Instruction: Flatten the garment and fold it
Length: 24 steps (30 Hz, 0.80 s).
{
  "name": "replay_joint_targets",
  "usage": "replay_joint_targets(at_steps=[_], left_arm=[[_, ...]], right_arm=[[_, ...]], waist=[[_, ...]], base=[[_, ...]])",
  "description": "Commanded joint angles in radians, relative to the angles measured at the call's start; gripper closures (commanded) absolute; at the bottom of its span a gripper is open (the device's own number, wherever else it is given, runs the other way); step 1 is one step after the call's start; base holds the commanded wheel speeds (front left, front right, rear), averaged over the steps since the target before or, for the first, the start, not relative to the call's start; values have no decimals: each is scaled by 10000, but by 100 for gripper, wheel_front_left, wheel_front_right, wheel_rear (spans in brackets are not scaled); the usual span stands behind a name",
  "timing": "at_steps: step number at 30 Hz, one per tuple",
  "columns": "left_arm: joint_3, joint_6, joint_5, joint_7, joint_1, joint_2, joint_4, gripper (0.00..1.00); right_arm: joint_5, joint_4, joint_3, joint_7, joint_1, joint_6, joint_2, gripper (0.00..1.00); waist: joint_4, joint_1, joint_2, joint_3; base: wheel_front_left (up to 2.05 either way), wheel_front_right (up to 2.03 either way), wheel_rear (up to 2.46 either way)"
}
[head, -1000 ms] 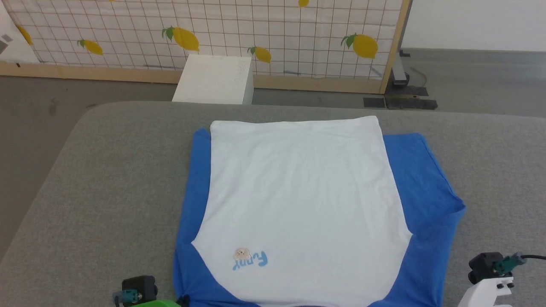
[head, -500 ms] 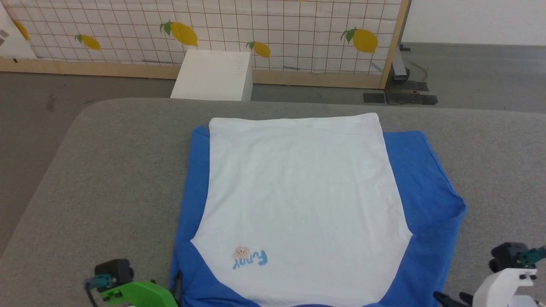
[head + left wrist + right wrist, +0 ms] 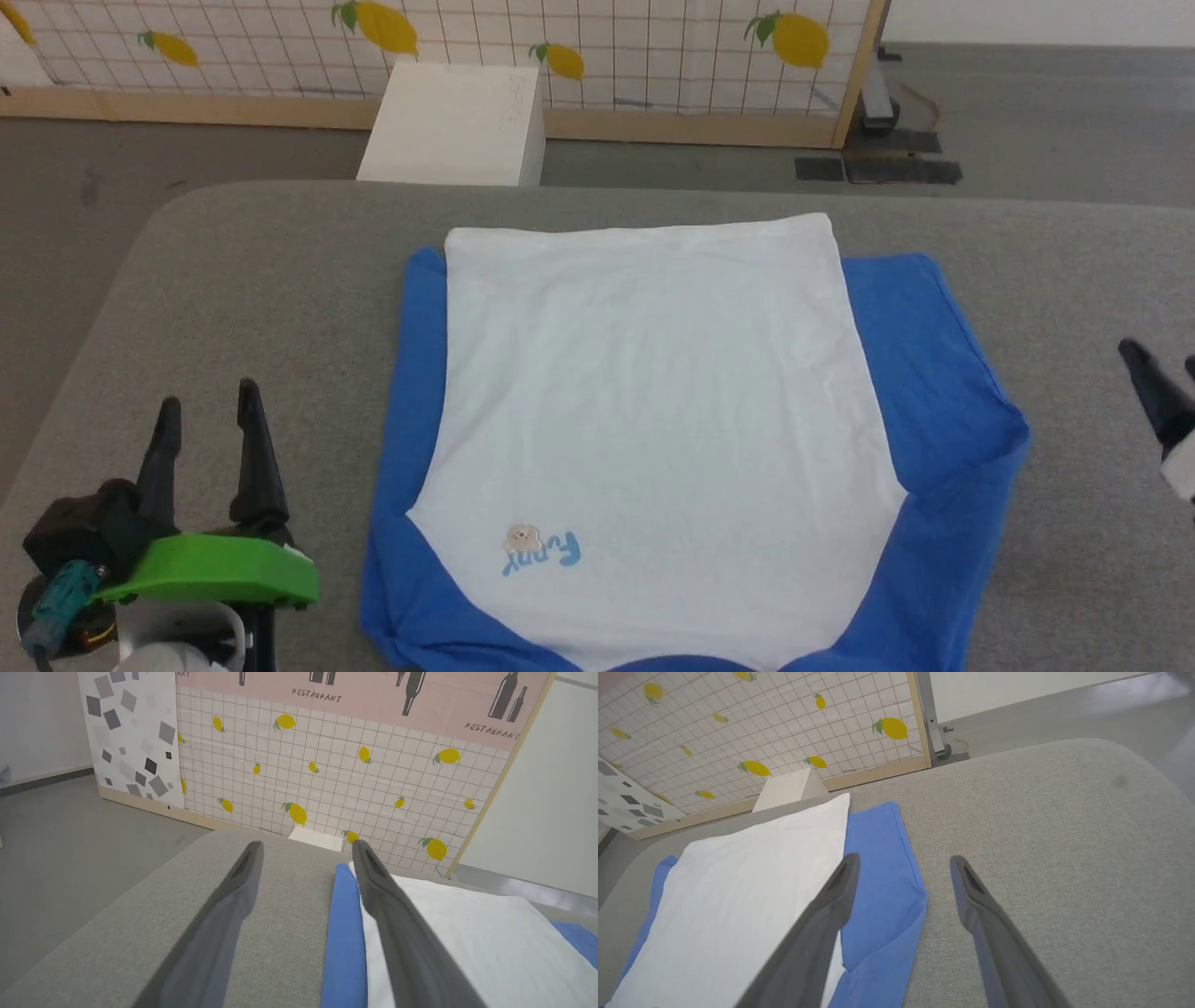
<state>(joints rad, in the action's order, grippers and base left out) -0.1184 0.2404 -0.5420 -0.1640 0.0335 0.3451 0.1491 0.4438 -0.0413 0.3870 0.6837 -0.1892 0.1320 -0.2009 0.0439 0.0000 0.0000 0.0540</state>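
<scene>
— Where is the shirt [image 3: 644, 392] lying?
— Flat on the grey table [image 3: 261, 280], between my arms (blue sleeves are showing at both sides).
— Your grippers?
— My left gripper [image 3: 207, 397] and right gripper [image 3: 904, 859] are standing wide apart, gripping nothing.

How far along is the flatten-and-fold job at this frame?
Done: the garment lies spread on the grey table, white body smooth, print up. In hand: nothing; the left gripper and right gripper are open, empty, one beside each sleeve. Left: the sleeve on the robot's right is creased at its outer edge, and no fold is made yet.
</scene>
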Motion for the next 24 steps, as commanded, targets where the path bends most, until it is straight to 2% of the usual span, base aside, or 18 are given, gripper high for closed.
replay_joint_targets(at_steps=[1,5,11,19,20,24], left_arm=[[-22,-92,187,-308,-246,-26,27,0],[-7,-298,643,-848,-676,-240,21,0],[333,-505,1115,-970,-1138,-945,133,0],[711,-1149,1781,-975,-1551,-1908,280,0],[817,-1414,1896,-975,-1673,-2171,223,0],[1021,-1703,2041,-976,-1834,-2440,110,0]], right_arm=[[-136,235,-12,-103,-494,-13,-27,0],[-644,1094,-369,-151,-1894,-13,-556,0],[-1084,2483,-1301,31,-3921,-13,-1379,0],[-1701,3992,-2272,203,-5851,-13,-2140,0],[-1855,4346,-2747,245,-6268,-13,-2350,0],[-1841,4788,-3454,424,-6639,-13,-2574,0]], waist=[[-3,0,0,542],[92,0,0,1403],[402,0,0,2708],[995,0,0,4058],[1137,0,0,4380],[1242,0,0,4722]], base=[[0,0,0],[0,0,0],[0,0,0],[0,0,0],[0,0,0],[0,0,0]])
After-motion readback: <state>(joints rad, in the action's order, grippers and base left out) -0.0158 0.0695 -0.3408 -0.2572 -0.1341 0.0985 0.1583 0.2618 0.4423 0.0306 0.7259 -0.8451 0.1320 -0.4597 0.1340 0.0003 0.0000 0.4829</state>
